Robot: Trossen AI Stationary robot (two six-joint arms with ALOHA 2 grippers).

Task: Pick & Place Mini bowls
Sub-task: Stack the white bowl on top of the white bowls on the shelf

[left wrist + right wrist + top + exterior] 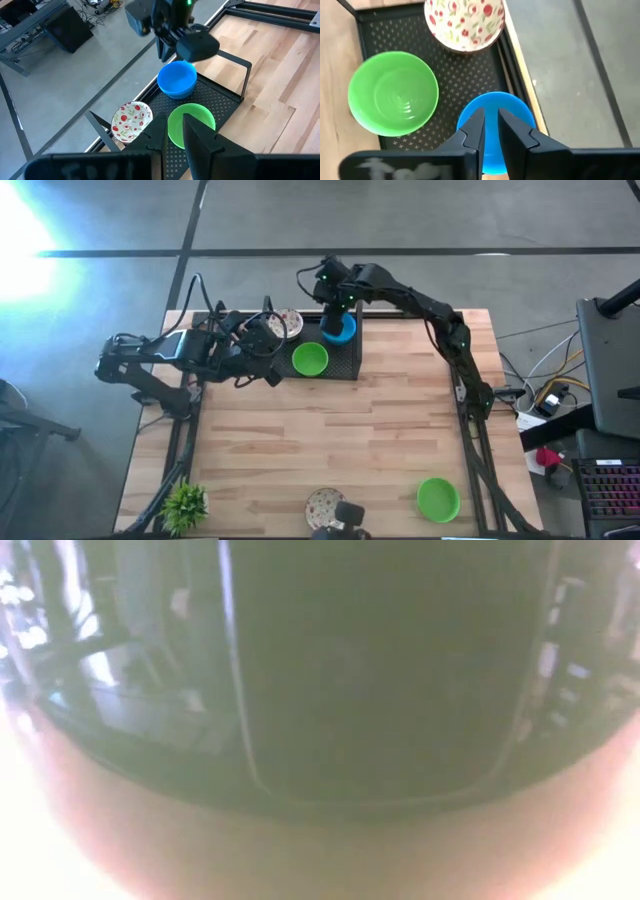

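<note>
At the counter's [330, 440] far edge, the left gripper [272, 352] hovers by the black mesh tray [345, 365]; its fingers are slightly apart. The tray holds a speckled white bowl [289, 322], a green bowl [309, 359] and a blue bowl [339, 329]. The right gripper [490, 131] is above the blue bowl. Another speckled bowl [324, 505] and green bowl [438, 499] sit at the near edge.

We see a pale wooden table [330, 440] of jointed planks, its finish smooth and matt. The black tray [465, 75] is perforated metal, dull. The green bowl [393, 93] and blue bowl [177, 79] look like smooth, faintly glossy plastic; the speckled white bowl [464, 22] looks glazed. The right gripper's fingers [515, 137] are matt black plastic.
</note>
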